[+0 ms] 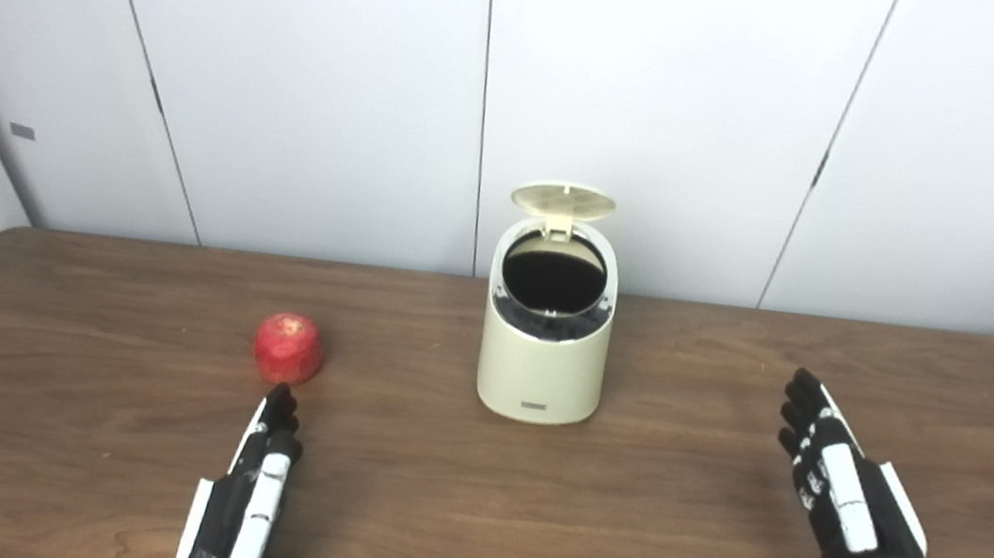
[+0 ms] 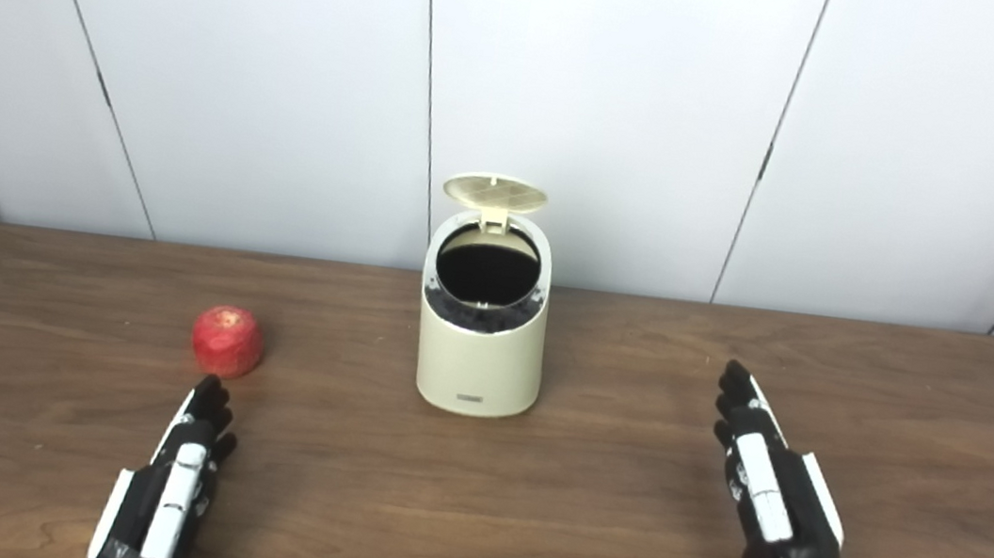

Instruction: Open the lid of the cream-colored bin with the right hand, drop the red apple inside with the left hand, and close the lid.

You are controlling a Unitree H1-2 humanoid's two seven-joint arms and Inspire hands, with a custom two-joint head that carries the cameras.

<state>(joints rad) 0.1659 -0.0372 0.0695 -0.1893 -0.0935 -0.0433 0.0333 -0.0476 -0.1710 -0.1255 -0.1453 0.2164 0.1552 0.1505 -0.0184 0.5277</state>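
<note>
Left hand [image 1: 249, 486], fingers extended and empty, lies just short of the apple [image 1: 288, 348], apparently not touching; right hand [image 1: 849, 498] likewise empty, bin [image 1: 544, 361] lid [image 1: 563, 199] raised.

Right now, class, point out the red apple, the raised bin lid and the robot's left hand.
red apple [image 1: 288, 348]: left eye view, middle of its front.
bin lid [image 1: 564, 199]: left eye view, ribbed underside.
left hand [image 1: 256, 467]: left eye view, back of the hand.

Brown wood-grain table [image 1: 450, 510] spans the lower frame. A cream-colored bin [image 1: 543, 361] stands at centre, lid [image 1: 563, 199] raised. A red apple [image 1: 287, 348] lies at centre-left.
</note>
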